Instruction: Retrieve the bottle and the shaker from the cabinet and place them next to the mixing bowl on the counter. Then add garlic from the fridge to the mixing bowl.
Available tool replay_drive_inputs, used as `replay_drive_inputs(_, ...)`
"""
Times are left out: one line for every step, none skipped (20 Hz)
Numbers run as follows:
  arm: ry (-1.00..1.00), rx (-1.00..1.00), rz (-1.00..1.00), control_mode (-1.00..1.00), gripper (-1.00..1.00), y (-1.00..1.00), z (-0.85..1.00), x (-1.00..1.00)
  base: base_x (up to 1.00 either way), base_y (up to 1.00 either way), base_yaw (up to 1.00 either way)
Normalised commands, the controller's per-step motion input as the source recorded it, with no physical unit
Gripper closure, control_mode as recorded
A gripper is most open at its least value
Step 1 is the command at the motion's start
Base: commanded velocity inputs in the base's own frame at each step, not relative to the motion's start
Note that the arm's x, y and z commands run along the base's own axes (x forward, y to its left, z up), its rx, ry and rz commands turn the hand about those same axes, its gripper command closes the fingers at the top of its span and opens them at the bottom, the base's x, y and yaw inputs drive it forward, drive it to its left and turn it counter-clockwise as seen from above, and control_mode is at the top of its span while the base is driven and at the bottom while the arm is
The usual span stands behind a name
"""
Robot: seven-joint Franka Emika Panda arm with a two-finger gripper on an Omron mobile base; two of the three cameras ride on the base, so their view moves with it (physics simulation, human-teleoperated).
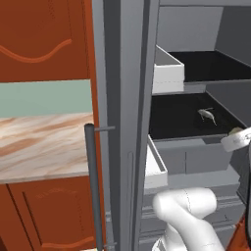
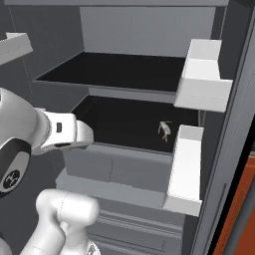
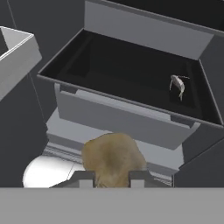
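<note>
A tan, lumpy garlic [image 3: 113,155] sits between my gripper [image 3: 111,178] fingertips, which are shut on it in front of the open fridge. In the left base view the garlic [image 1: 236,131] peeks out above my white hand at the right edge. The hand hangs outside the fridge, in front of and above its middle black shelf [image 3: 131,74]. The bottle, the shaker and the mixing bowl are out of view.
A small pale grey item [image 3: 177,85] with a thin stalk lies on the middle shelf [image 2: 124,124]. White door bins [image 2: 201,82] stick out on the right. The marble counter [image 1: 44,142] lies left of the fridge, behind a dark vertical door handle [image 1: 93,186].
</note>
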Motion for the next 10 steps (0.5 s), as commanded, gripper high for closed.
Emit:
replay_drive_inputs(0.00,0.00,0.00,1.00,1.00,0.00,0.00,0.00,-1.00,-0.14,-0.02)
replay_drive_inputs(0.00,0.00,0.00,1.00,1.00,0.00,0.00,0.00,-1.00,-0.19,-0.04)
replay_drive_inputs(0.00,0.00,0.00,1.00,1.00,0.00,0.00,0.00,-1.00,-0.19,-0.04)
replay_drive_inputs(0.00,0.00,0.00,1.00,1.00,0.00,0.00,0.00,-1.00,-0.19,-0.04)
replay_drive_inputs(0.00,0.00,0.00,1.00,1.00,0.00,0.00,0.00,-1.00,-0.17,-0.04)
replay_drive_inputs(0.00,0.00,0.00,1.00,1.00,0.00,0.00,0.00,-1.00,-0.18,-0.04)
replay_drive_inputs(0.00,0.00,0.00,1.00,1.00,0.00,0.00,0.00,-1.00,-0.18,-0.04)
replay_drive_inputs(0.00,0.00,0.00,1.00,1.00,0.00,0.00,0.00,-1.00,-0.16,-0.04)
replay_drive_inputs(0.00,0.00,0.00,1.00,1.00,0.00,0.00,0.00,-1.00,-0.19,-0.06)
replay_drive_inputs(0.00,0.00,0.00,1.00,1.00,0.00,0.00,0.00,-1.00,-0.20,-0.06)
